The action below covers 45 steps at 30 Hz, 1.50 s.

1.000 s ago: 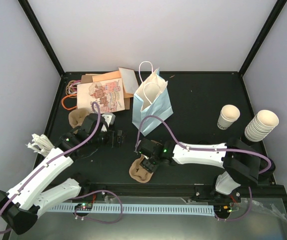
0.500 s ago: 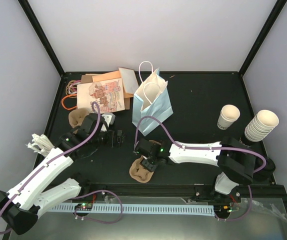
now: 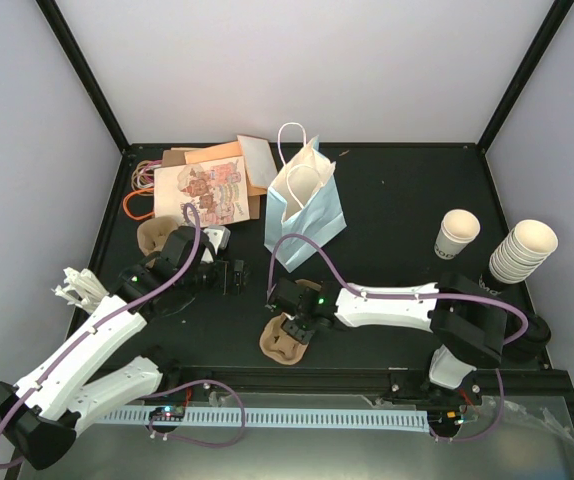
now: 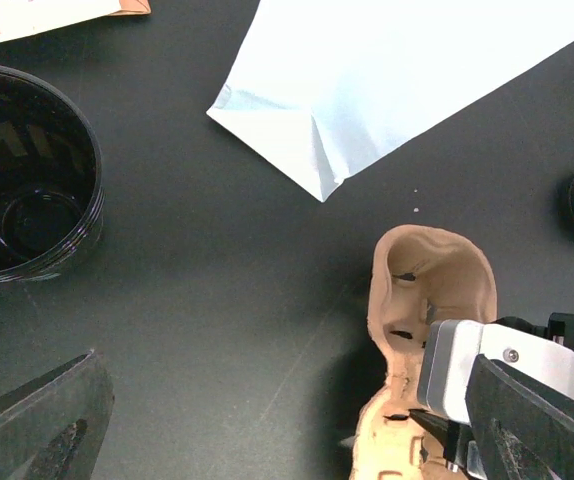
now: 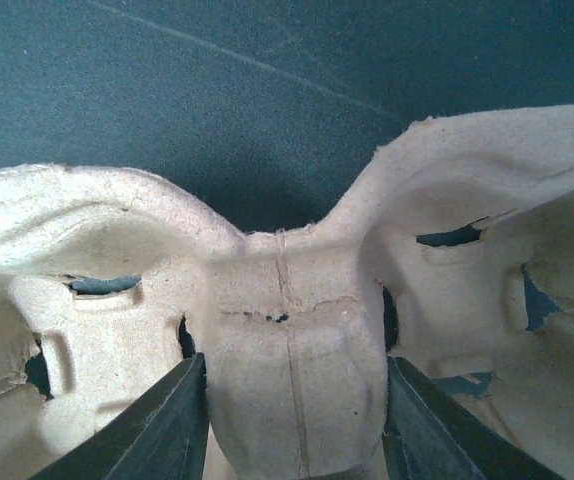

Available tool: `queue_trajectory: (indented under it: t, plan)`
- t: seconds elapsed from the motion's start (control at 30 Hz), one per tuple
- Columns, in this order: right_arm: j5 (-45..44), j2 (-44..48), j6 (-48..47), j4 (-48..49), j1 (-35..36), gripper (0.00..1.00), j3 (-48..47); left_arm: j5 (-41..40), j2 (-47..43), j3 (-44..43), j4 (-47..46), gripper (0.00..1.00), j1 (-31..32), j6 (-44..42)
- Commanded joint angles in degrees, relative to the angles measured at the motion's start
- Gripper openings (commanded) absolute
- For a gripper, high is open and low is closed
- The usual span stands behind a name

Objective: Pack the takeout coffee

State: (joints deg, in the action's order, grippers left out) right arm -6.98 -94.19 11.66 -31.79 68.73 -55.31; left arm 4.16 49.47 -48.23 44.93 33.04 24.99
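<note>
Nearest the near edge of the worktop (image 3: 397, 190), about midway along it: a brown pulp carrier (image 3: 275, 348), lying flat. Directly over it, the right end effector (image 5: 293, 400), half closed, one finger on each side of the carrier's central ridge and right up against it; cannot tell whether actually pinching.

A little farther in and toward the left edge: the takeout coffee (image 4: 27, 185), standing on the worktop, black lid up, well apart from the carrier and untouched. In the overhead view, almost wholly hidden under the left arm (image 3: 87, 345). Close by, the left end effector (image 4: 282, 410), spread wide, nothing between its fingers, aimed down at the worktop between coffee and carrier.

By the left edge, a white bundle (image 3: 75, 285), too small to identify. Farther back on the left, a second pulp carrier (image 3: 150, 238). Toward the right edge, a single lidless cream cup (image 3: 457, 233) and, near it, a stack of cream cups (image 3: 522, 250).

Mid-worktop, toward the far edge, a pale blue paper bag (image 3: 305, 205), upright, mouth open, white handles up. In the far left corner, a pile of flat paper bags (image 3: 207, 185).
</note>
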Motion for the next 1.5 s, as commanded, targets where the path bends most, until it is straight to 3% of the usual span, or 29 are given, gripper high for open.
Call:
queue_trajectory:
  t: [0.0, 0.23, 0.87, 1.47]
  plan:
    - [-0.6, 1.5, -0.4, -0.4, 0.4, 0.47, -1.4, 0.5, -0.5, -0.8, 0.0, 0.99, -0.4, -1.0]
    - [-0.7, 8.9, -0.2, -1.1, 0.4, 0.44, -1.4, 0.4, -0.9, -1.0, 0.3, 0.99, -0.6, -1.1]
    - [-7.1, 24.7, -1.3, -5.9, -2.0, 0.46, -2.4, 0.6, -2.4, -2.4, 1.5, 0.99, -0.6, -0.9]
    - [3.0, 35.9, -1.4, -6.8, -13.2, 0.44, -4.5, 0.7, -2.8, -2.9, 1.0, 0.99, -0.7, -0.9]
